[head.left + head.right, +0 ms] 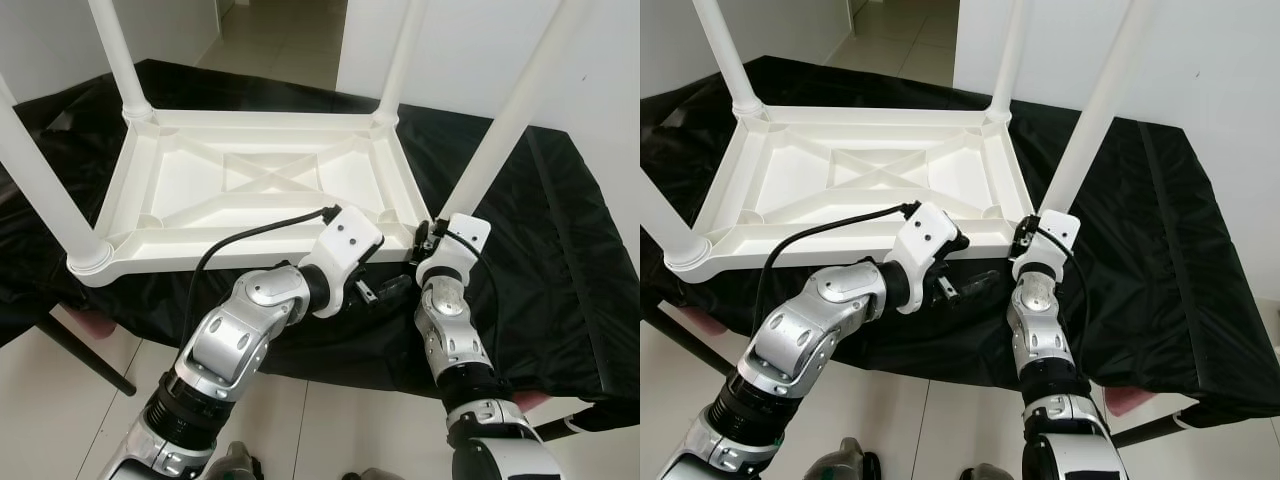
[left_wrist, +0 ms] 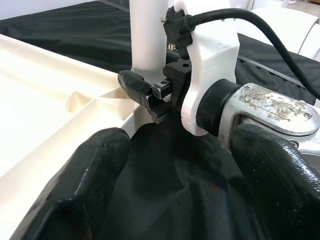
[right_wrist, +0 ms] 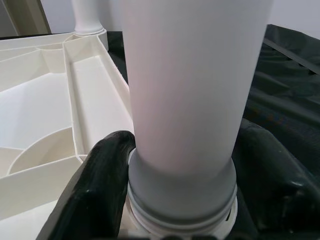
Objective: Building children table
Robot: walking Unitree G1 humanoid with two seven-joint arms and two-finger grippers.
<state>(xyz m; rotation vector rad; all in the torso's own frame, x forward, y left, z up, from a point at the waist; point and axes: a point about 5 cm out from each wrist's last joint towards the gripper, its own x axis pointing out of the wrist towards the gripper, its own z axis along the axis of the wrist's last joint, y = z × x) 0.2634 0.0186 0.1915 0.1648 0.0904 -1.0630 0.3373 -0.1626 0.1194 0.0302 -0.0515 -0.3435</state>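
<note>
Right end effector (image 3: 182,165): fingers (image 3: 90,190) spread wide on either side of the near right leg (image 1: 515,115), just above its collar; whether they press on it cannot be told.
Left end effector (image 2: 175,165): fingers (image 2: 85,185) wide apart, holding nothing, pointed at the right one from just beside it, over the black cloth (image 1: 560,250).
Children's table (image 1: 260,190): white plastic, lying upside down on the cloth, its ribbed underside facing up like a shallow tray with nothing in it.
Legs: four white tubes standing up from the corners, the near left one (image 1: 40,190) seated in its socket.
Surface underneath: a tabletop draped in the cloth, with pale floor tiles (image 1: 60,400) below.
</note>
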